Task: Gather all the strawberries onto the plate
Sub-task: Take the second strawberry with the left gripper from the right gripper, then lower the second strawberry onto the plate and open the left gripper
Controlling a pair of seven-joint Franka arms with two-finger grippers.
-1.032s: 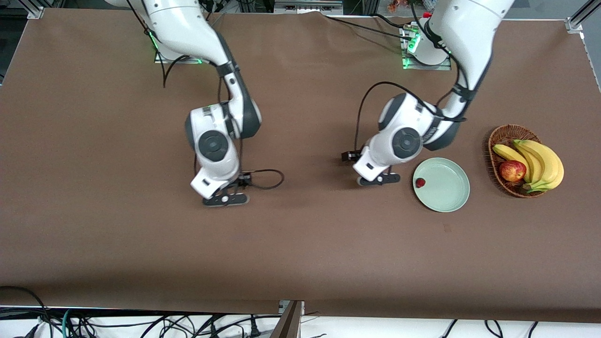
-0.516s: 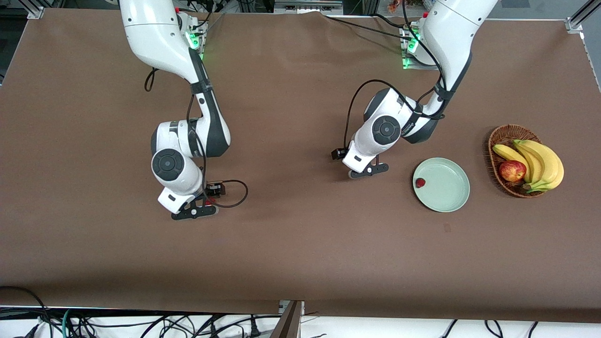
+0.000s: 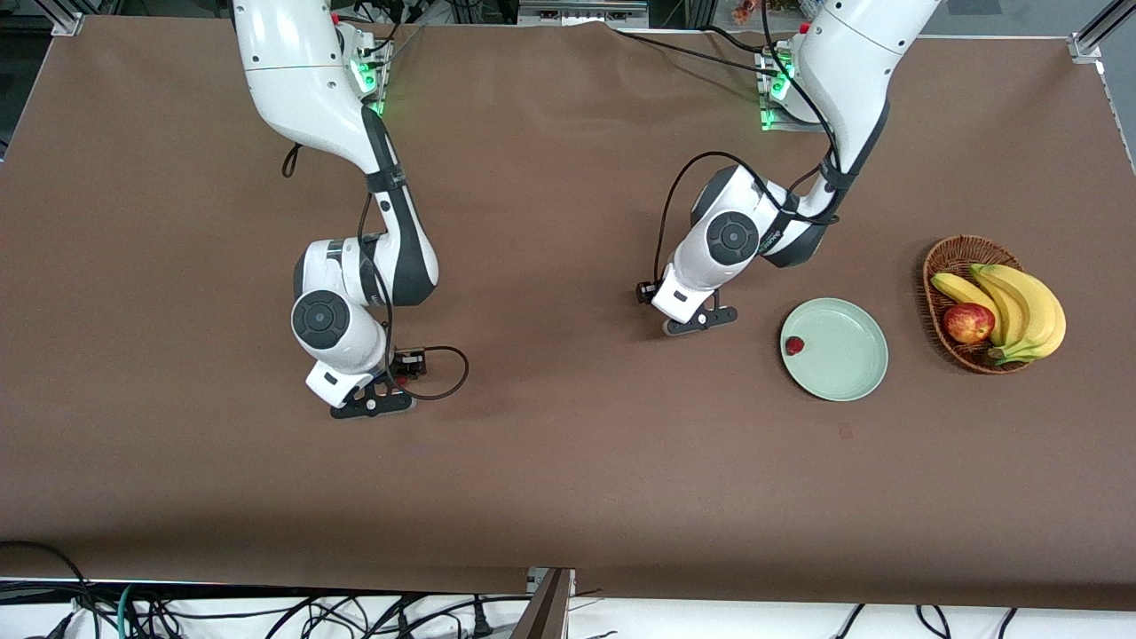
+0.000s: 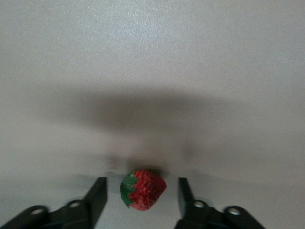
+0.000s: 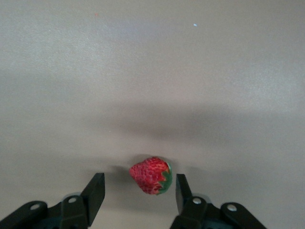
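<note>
Left tool astride strawberry, unlabelled

Matt brown cloth covers the tabletop. The plate looks smooth and faintly glossy, the basket woven wicker. Each strawberry between dark matt fingers is bumpy.

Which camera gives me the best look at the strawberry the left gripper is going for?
The left wrist view: the strawberry lies between the left gripper's open fingers, gaps either side. The front view hides it under that gripper. The right wrist view shows another berry.
</note>
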